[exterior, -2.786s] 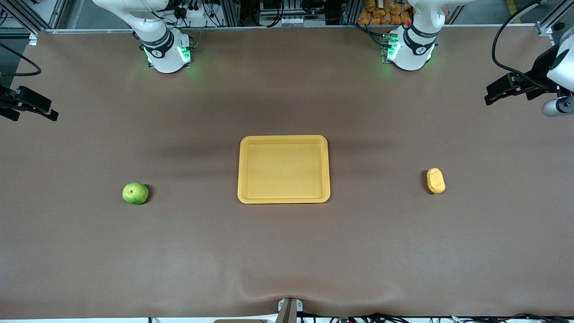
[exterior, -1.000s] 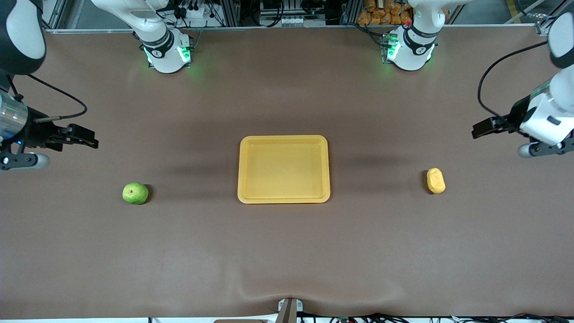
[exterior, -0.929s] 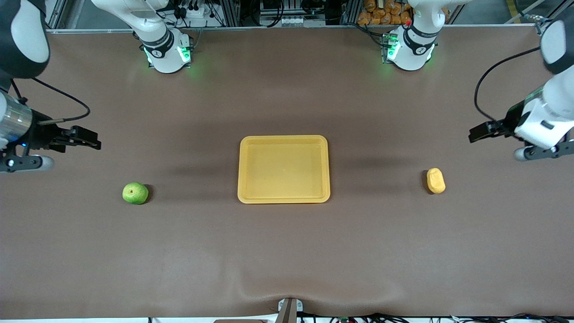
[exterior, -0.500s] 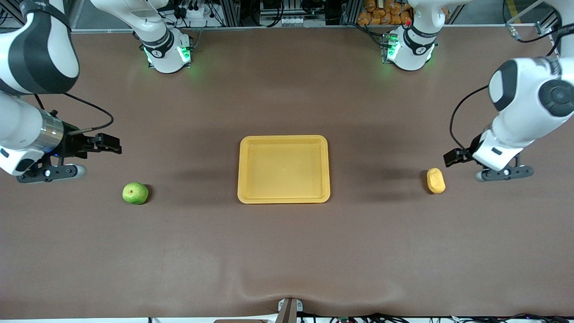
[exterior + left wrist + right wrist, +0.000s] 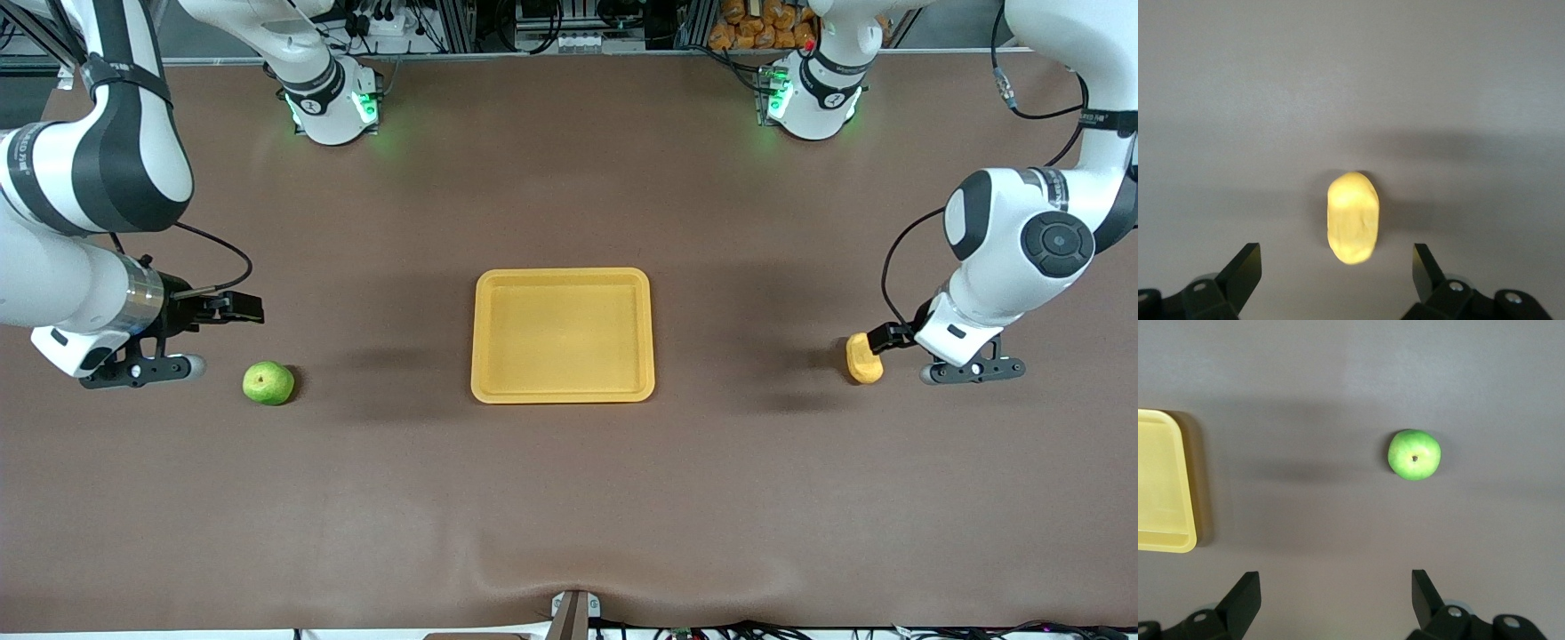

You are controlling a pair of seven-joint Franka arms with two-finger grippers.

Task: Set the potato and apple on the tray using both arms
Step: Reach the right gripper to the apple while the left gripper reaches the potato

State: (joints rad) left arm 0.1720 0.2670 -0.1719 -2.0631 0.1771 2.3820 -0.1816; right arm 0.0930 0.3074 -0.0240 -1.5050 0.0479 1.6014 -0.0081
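Observation:
The yellow-orange tray (image 5: 563, 275) lies mid-table with nothing in it. A green apple (image 5: 268, 383) rests on the mat toward the right arm's end. Toward the left arm's end lies the yellow-orange potato (image 5: 861, 360). My left gripper (image 5: 877, 337) hangs open right over the potato's edge. In the left wrist view the potato (image 5: 1353, 217) sits just ahead of the open left gripper (image 5: 1335, 257). My right gripper (image 5: 240, 308) hovers open over bare mat beside the apple. The right wrist view shows the apple (image 5: 1414, 455) well ahead of the open right gripper (image 5: 1335, 583), and a tray corner (image 5: 1161, 480).
Both arm bases (image 5: 331, 105) (image 5: 813, 98) stand along the table's edge farthest from the front camera. Brown mat (image 5: 569, 498) covers the whole table. A small mount (image 5: 573, 612) sits at the mat's nearest edge.
Both arms swung in from the table's ends and came down. The left gripper came down toward the potato and the right gripper drew close to the apple. Potato, apple and tray have not moved.

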